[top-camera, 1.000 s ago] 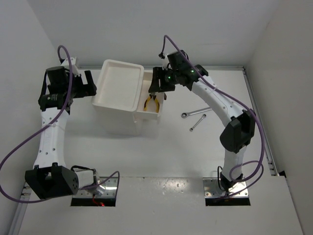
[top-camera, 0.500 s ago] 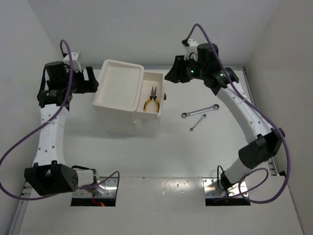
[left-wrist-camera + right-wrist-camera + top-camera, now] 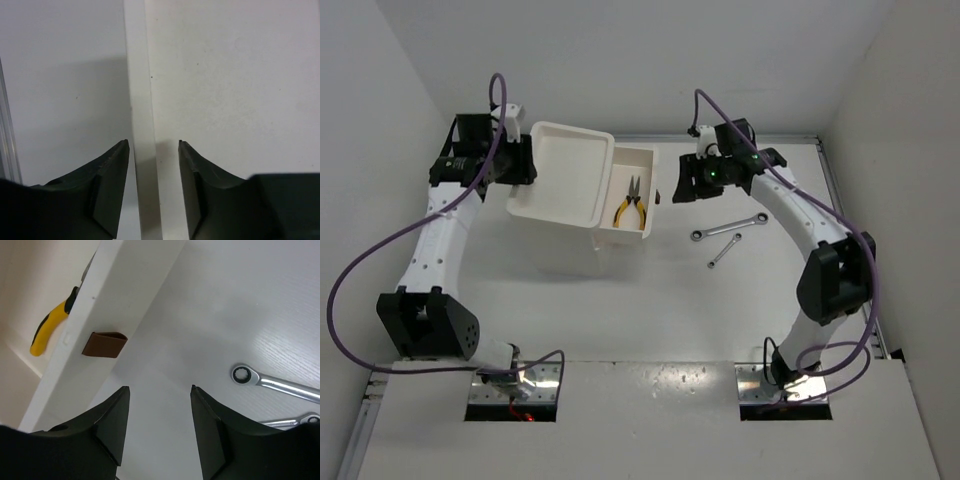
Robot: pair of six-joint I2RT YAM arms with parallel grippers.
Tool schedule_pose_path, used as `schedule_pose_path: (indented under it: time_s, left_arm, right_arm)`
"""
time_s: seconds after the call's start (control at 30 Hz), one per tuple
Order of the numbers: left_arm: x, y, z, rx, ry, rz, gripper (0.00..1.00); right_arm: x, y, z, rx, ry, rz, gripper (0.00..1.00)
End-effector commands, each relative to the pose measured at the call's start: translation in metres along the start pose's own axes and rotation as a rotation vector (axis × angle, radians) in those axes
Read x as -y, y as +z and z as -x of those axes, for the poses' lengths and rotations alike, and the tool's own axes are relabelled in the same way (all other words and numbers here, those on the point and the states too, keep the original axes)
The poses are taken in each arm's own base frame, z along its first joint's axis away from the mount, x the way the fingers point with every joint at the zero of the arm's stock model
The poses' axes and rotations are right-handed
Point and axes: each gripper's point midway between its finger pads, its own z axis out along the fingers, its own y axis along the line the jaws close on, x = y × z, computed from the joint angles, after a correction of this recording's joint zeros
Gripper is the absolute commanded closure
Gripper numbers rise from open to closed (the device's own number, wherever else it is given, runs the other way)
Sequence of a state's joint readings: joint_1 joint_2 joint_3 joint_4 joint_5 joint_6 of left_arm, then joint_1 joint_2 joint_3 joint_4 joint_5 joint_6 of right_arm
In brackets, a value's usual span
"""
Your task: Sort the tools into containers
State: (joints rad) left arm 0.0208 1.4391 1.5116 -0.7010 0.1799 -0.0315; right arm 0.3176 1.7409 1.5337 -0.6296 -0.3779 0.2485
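Note:
The white box unit [image 3: 563,250] has a shallow top tray [image 3: 560,129] and one drawer [image 3: 638,156] pulled out to the right. Yellow-handled pliers [image 3: 630,203] lie in that drawer, and their handle [image 3: 47,328] shows in the right wrist view. Two silver wrenches [image 3: 726,227] [image 3: 723,250] lie on the table right of the box. My left gripper [image 3: 525,161] is open and straddles the tray's left rim [image 3: 142,100], with a gap at one finger. My right gripper [image 3: 160,389] is open and empty, just right of the drawer's brown handle [image 3: 104,344].
White walls close in at the left, back and right. A metal rail [image 3: 848,240] runs along the table's right edge. One wrench's ring end [image 3: 243,374] lies on the table ahead and to the right of my right fingers. Purple cables loop off both arms.
My left arm has swung in to the tray's left rim and its jaws have narrowed round it. My right arm lifted away from the drawer, then came down beside its handle.

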Motion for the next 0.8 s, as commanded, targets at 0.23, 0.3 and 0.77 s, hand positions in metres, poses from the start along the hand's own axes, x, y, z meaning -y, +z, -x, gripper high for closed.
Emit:
schedule_pose_path:
  time_s: [0.23,0.3,0.77]
  left_arm:
    - [0.0,0.002,0.012,-0.001,0.031,0.058,0.76]
    - [0.0,0.0,0.012,-0.004,0.03,0.058,0.84]
    - [0.012,0.005,0.0,-0.05,0.029,-0.051,1.0]
  right_arm:
    - [-0.045,-0.003,0.002,0.135,-0.145,0.418,0.46]
    - [-0.052,-0.008,-0.001,0.19,-0.194,0.516,0.46]
    - [-0.016,-0.013,-0.018,0.403,-0.773,0.606,0.39]
